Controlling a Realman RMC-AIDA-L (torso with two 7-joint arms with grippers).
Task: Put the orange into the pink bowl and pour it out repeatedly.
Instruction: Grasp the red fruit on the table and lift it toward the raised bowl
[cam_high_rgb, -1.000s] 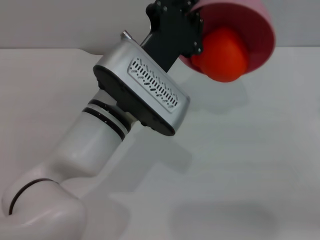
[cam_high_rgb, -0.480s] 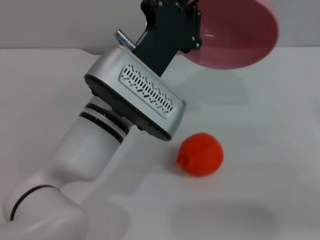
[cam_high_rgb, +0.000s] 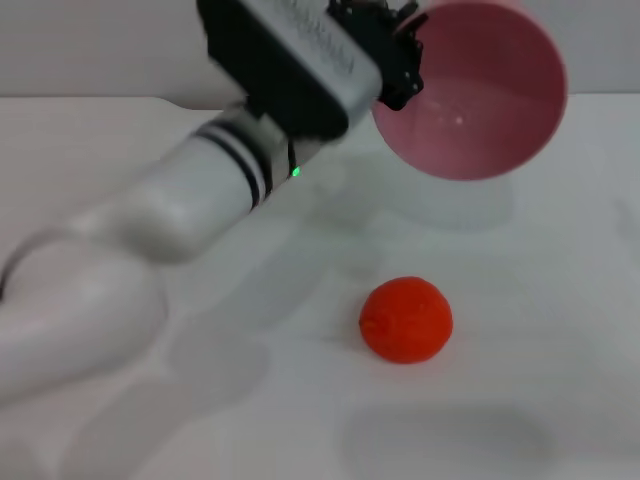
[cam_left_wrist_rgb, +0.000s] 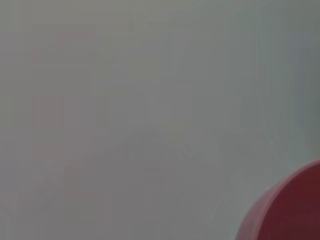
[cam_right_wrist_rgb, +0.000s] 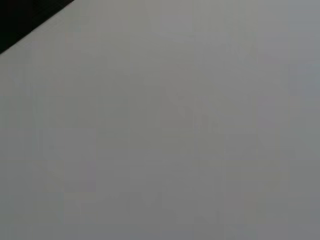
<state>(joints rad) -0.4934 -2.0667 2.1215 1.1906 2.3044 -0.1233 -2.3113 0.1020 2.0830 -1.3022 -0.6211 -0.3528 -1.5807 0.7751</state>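
The left gripper (cam_high_rgb: 405, 60) was up in the air over the far part of the table (cam_high_rgb: 560, 300), clamped on the rim of the pink bowl (cam_high_rgb: 470, 95). The black fingers pinched the near-left part of the rim, and the arm behind them reached in from the table's left side, its silver and white housing crossing the upper left of the head view. The bowl was tipped steeply on its side, its mouth turned toward the robot and a little downward, so the smooth pink inside showed almost in full. Nothing lay inside it. It was held clear of the table, with a faint shadow on the white surface below.

The orange (cam_high_rgb: 406, 319) sat on the table by itself, nearer the robot than the bowl and a bit left of the bowl's centre, well apart from it and from the gripper. It rested roughly in the middle of the table, touching nothing but the surface.

In the left wrist view only a curved slice of the bowl (cam_left_wrist_rgb: 290, 210) showed at one corner, against plain grey-white table.

The right wrist view showed only bare pale surface and a dark corner; the right gripper itself was nowhere visible.
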